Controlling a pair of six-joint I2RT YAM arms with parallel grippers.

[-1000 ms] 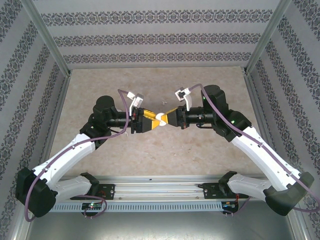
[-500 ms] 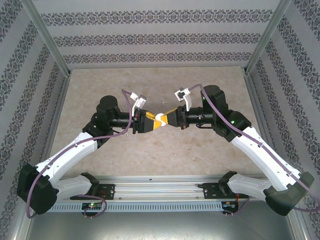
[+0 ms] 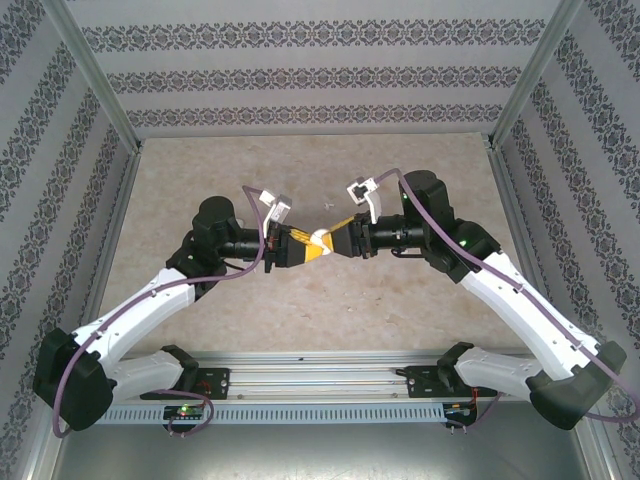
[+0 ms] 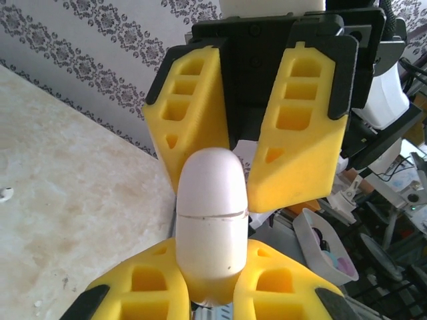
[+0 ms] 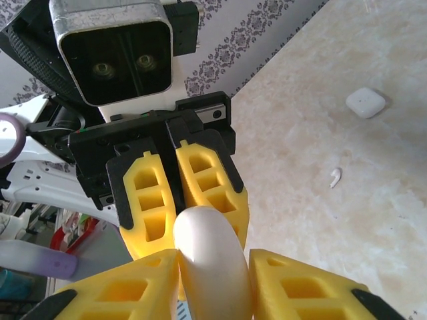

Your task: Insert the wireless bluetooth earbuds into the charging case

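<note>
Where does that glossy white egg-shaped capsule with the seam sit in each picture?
Top external: glossy white egg-shaped capsule at picture centre.
Left wrist: lower centre.
Right wrist: bottom centre.
Shared landmark: yellow ribbed fingers clamping it from both ends.

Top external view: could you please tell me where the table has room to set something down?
Bare table runs between the back wall and the left gripper and right gripper, and in the near middle ahead of the base rail. The centre is crowded: both grippers clamp the charging case. The right wrist view shows a loose earbud and a small white box.
</note>
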